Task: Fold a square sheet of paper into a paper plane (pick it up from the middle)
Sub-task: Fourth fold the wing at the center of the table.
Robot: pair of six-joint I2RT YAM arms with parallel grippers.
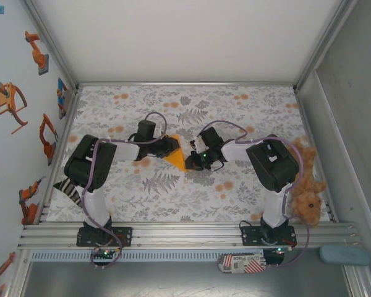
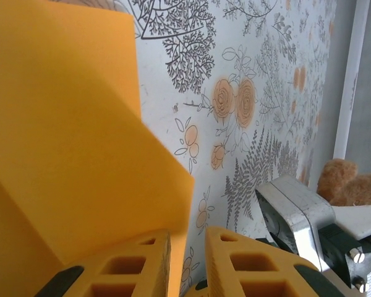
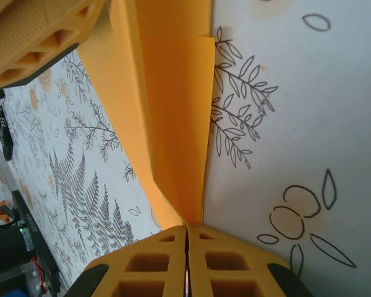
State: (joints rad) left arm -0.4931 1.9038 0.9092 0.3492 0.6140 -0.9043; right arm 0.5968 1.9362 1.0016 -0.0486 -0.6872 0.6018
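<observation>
The square sheet of paper (image 1: 176, 158), orange-yellow and folded into a layered pointed wedge, is held just above the middle of the flowered cloth between the two grippers. My left gripper (image 1: 171, 147) is at its left side. In the left wrist view the paper (image 2: 68, 136) runs down along the inner face of one finger, and the left gripper (image 2: 188, 238) stands slightly open with cloth showing in the gap. My right gripper (image 1: 195, 157) is at the paper's right tip. Seen from the right wrist, the right gripper (image 3: 187, 230) is shut on the narrow end of the paper (image 3: 173, 111).
A brown plush teddy (image 1: 306, 192) leans by the right arm's base at the cloth's right edge. A striped item (image 1: 68, 189) lies by the left arm. Metal frame rails (image 1: 185, 232) run along the near edge, and walls close in the left, back and right.
</observation>
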